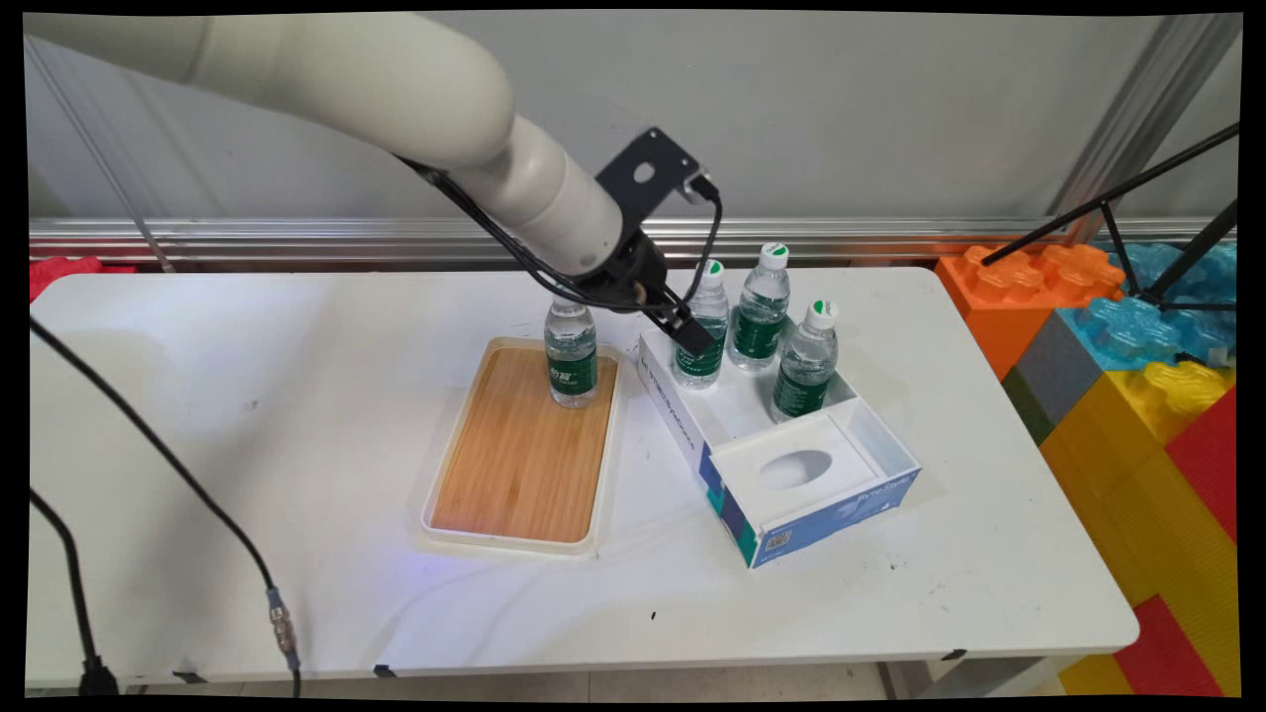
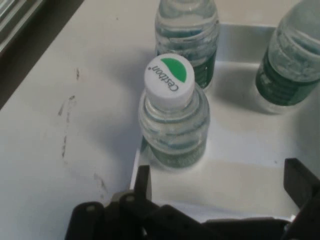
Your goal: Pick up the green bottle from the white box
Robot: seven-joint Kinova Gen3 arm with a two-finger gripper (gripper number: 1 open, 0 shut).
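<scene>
Above the white box [image 1: 870, 435] on the tabletop [image 1: 247, 415], the tool [image 2: 220, 187] hangs wide and empty beside the nearest bottle [image 2: 172, 130]; two bottles [image 1: 760, 307] stand behind, another on the tray [image 1: 514, 465]. Centring over the cap appears advisable.

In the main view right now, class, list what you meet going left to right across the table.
Wooden tray → bottle on the tray → gripper → white box → orange block

White arm from upper left — pincer [image 1: 682, 321] low, tilted right, fingers spread, empty.
</scene>
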